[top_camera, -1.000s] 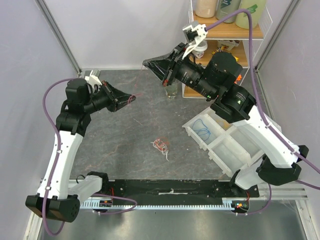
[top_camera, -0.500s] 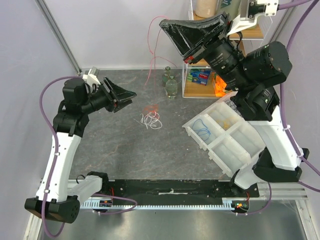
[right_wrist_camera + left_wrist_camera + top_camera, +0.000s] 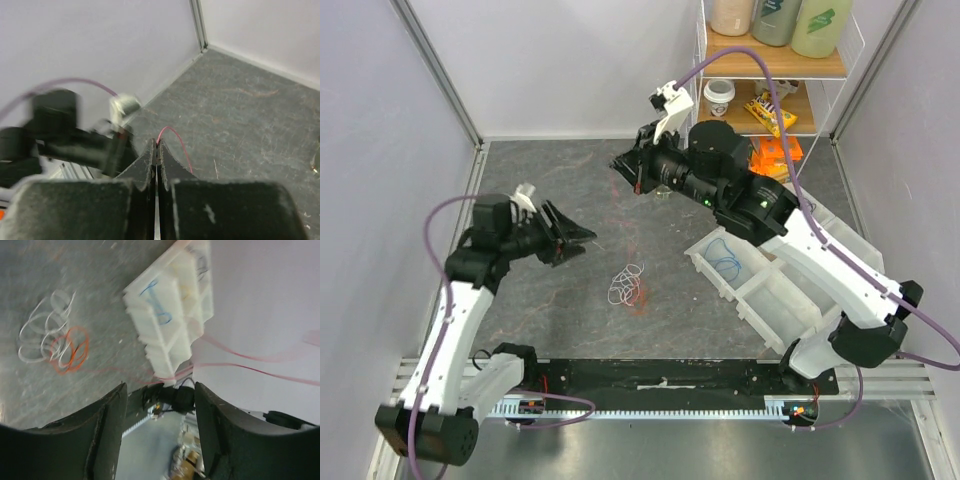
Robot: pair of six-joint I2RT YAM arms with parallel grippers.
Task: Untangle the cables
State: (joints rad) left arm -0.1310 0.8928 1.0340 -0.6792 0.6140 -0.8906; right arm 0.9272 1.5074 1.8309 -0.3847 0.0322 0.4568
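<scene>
Right jaws are squeezed fully together, and look at that: a thin red cable pokes out from between the tips in a small arch, pinched right there in the right wrist view. Those jaws hang over the far middle of the tabletop, at the end of the right arm reaching in from the near right. From above, the red cable is barely a faint thread slanting down toward the pile, and I can't follow it all the way.

Left jaws stand well apart with nothing between them, the two dark fingers framing open space in the left wrist view. They sit on the left side, aimed right toward the pile, with the left arm folded behind them.

The pile itself lies mid-tabletop, between the two arms: white loops spread loosely, and an orange-red loop overlapping their near side. Merely touching or truly knotted? Too fine to tell.

Over to the right, a white divided tray sits at an angle, with a blue cable curled in its far-left compartment. The tray's far end is partly hidden by the right arm. The left wrist view is smeared: pink strands streak across the pale wall, their ends cut off at the frame edge. A shelf stands at the far right, its lower level mostly blocked by the arm.
</scene>
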